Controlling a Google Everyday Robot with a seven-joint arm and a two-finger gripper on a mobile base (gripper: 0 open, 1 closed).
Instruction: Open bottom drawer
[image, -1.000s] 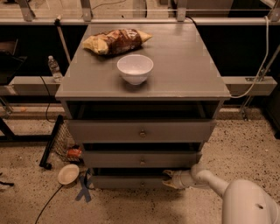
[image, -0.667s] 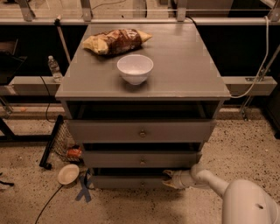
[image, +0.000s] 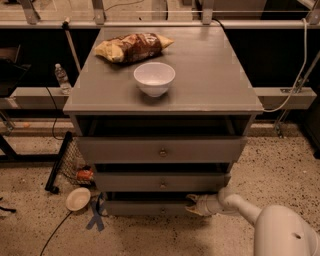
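Note:
The grey cabinet (image: 165, 95) has three drawers, all pulled out a little. The bottom drawer (image: 145, 207) is the lowest and narrowest front, just above the floor; I can make out its knob. My gripper (image: 192, 205) sits at the right end of that drawer front, reaching in from the lower right on the white arm (image: 240, 207). Its fingertips touch or lie very close to the front. The middle drawer (image: 162, 182) and the top drawer (image: 160, 150) stand above it, each with a small centre knob.
A white bowl (image: 154, 77) and a chip bag (image: 132, 47) rest on the cabinet top. On the floor to the left lie a small bowl (image: 78, 198), a blue tape cross (image: 96, 214), a wire basket (image: 75, 162) and a cable. A water bottle (image: 61, 78) stands on a shelf behind.

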